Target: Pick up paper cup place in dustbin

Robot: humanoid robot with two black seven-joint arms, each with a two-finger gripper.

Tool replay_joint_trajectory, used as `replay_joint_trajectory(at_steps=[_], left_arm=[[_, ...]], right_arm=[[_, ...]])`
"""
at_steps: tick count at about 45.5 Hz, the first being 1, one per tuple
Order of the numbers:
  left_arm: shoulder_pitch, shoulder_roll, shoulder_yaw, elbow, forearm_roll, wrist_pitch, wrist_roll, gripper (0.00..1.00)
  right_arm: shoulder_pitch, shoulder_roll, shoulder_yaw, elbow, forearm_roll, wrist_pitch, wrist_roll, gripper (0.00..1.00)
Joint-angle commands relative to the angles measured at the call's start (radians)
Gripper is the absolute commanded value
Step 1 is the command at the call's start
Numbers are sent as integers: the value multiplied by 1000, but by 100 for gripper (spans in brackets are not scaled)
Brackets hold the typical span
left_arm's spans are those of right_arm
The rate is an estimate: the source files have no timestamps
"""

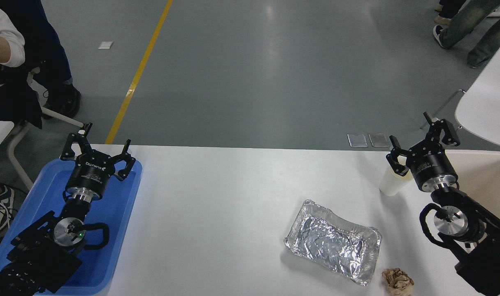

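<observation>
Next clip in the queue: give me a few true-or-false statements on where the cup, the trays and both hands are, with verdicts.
1. The right hand is higher than the paper cup. True.
2. The paper cup lies inside the foil tray. False: it stands on the table, apart from that tray.
3. The left hand hangs over the blue tray. True.
4. The crumpled paper ball sits in the blue tray. False: it lies on the table beside the foil tray.
5. The cup is already in the dustbin. False: it is outside it.

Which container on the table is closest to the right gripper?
The paper cup, lower than the right gripper. The foil tray and blue tray sit farther left.
</observation>
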Motion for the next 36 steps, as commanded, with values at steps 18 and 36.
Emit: replay_joint_trajectory(at_steps=[18, 36], left_arm=[[0, 0, 0, 0, 0, 0, 0, 100], [0, 0, 0, 0, 0, 0, 0, 100]], right_arm=[[-7, 0, 6, -1, 1, 0, 2, 100], [-7, -5, 15, -2, 1, -3, 2, 100]])
